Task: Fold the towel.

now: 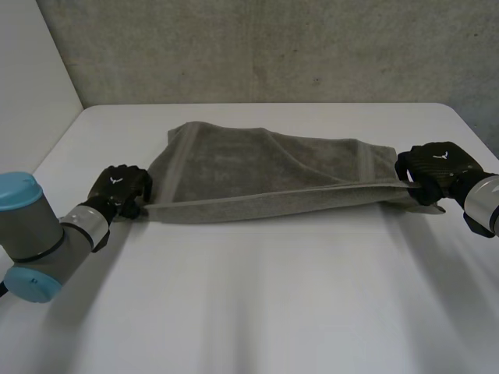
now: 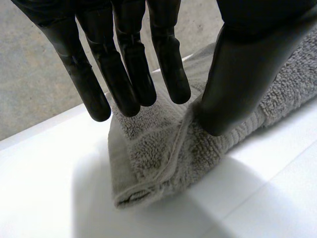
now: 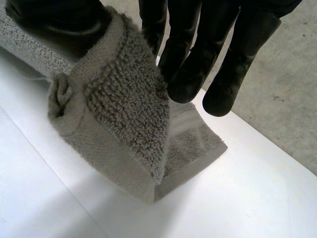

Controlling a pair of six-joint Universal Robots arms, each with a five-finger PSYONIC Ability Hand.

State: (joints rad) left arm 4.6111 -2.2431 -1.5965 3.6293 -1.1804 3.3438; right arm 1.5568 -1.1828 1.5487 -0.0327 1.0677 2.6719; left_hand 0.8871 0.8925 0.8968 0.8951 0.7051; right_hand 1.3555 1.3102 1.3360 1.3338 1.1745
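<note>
A grey towel (image 1: 257,175), folded over on itself, stretches across the white table (image 1: 273,296) between my two hands. At the towel's left end is my left hand (image 1: 117,188). In the left wrist view its fingers (image 2: 129,64) are straight and spread above the towel corner (image 2: 158,158), which lies flat on the table, and the thumb (image 2: 237,74) rests on the cloth. At the right end, my right hand (image 1: 433,165) pinches the towel's corner (image 3: 119,114) between thumb (image 3: 59,20) and fingers (image 3: 193,54). That corner is lifted a little off the table.
A concrete wall (image 1: 273,47) runs behind the table's far edge. Bare tabletop spreads in front of the towel towards me and along the far side behind it.
</note>
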